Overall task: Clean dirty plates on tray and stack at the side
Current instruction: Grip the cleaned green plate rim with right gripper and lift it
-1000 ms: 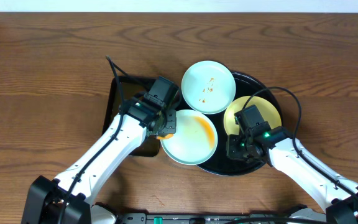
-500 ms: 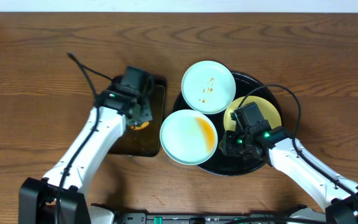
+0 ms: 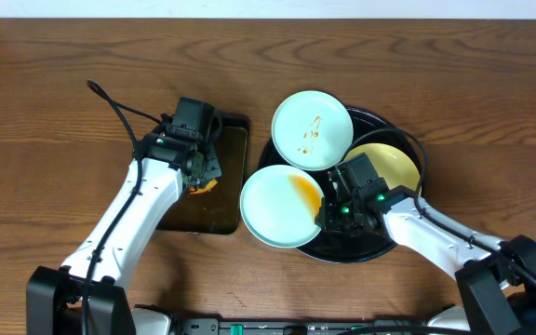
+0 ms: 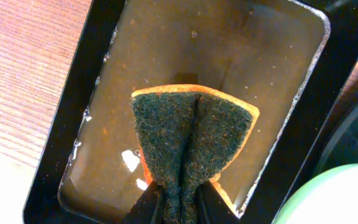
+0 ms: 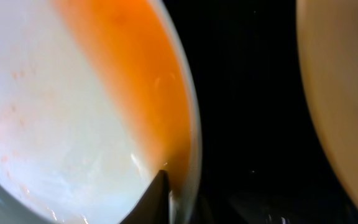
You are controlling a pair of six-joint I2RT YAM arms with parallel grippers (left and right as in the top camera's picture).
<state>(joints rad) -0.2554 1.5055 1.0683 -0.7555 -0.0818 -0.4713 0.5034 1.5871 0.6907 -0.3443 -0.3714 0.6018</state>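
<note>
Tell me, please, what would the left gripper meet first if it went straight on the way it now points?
The left gripper, shut on the sponge, points down into the rectangular black tray. The sponge would likely touch the brownish water first, then the tray's floor; the gap is hard to judge.

Left arm [image 3: 142,209] extended, left fingers [image 4: 151,202] pinching a sponge [image 4: 194,134], right arm [image 3: 426,233] bent inward, right fingers [image 5: 158,196] gripping a plate [image 5: 73,93] rim

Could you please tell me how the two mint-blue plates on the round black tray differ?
The front plate carries a broad orange smear along its right side; the back plate has only a few small specks. The right pincer pinches the front plate's rim, while the back plate is untouched. Both are round, shallow and overhang the tray.
</note>
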